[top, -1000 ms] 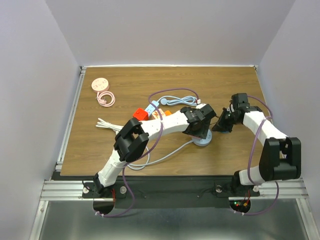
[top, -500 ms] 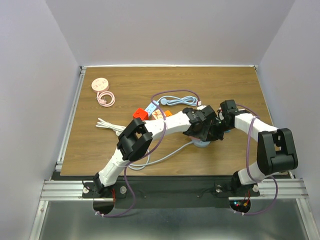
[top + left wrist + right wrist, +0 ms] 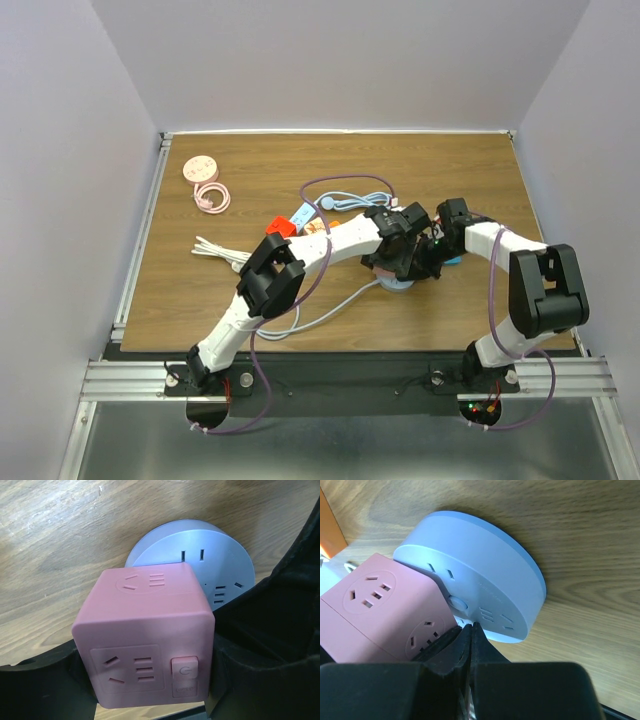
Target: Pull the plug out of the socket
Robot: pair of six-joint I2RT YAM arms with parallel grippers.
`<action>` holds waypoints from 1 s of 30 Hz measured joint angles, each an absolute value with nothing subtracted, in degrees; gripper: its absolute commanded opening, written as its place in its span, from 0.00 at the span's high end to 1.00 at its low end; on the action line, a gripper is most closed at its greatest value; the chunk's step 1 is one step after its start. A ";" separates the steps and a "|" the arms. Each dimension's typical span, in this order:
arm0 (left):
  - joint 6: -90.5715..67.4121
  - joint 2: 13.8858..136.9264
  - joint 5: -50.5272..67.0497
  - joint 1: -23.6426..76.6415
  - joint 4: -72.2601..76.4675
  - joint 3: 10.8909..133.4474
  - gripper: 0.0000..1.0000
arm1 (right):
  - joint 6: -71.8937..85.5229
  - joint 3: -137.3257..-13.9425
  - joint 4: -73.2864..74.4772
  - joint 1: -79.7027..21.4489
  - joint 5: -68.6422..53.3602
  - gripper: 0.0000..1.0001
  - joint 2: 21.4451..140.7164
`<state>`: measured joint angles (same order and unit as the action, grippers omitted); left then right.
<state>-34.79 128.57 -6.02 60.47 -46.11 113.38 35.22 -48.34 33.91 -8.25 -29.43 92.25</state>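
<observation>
A pink cube plug (image 3: 145,635) sits in a round pale-blue socket (image 3: 210,555) lying flat on the wooden table. My left gripper (image 3: 150,677) is shut on the pink cube, one finger on each side. In the top view the left gripper (image 3: 398,258) covers the socket (image 3: 398,285). My right gripper (image 3: 470,626) is shut and empty, its tips resting on the top face of the blue socket (image 3: 485,565), right beside the pink cube (image 3: 380,610). In the top view the right gripper (image 3: 432,262) is just right of the left one.
A pink round socket (image 3: 199,169) with a coiled pink cable (image 3: 211,198) lies at the far left. A red block (image 3: 281,228), a light-blue cable (image 3: 345,203) and a white cable (image 3: 215,250) lie behind and left of the arms.
My right gripper has moved slightly left and down onto the blue socket. My left gripper has stayed on the pink cube, shifting slightly.
</observation>
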 measured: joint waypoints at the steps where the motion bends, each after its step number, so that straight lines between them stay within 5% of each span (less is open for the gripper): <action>1: -34.98 128.57 -5.67 60.34 -46.19 113.40 1.00 | 35.40 -48.31 33.93 -8.25 -29.71 1.00 92.36; 30: -38.94 122.23 -2.15 55.86 -49.60 123.70 1.00 | 36.73 -45.93 31.64 -9.39 -27.09 1.00 94.87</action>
<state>-38.94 122.23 -2.15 55.86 -49.60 123.70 36.73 -45.93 31.64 -9.39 -27.09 94.87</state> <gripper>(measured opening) 0.723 0.009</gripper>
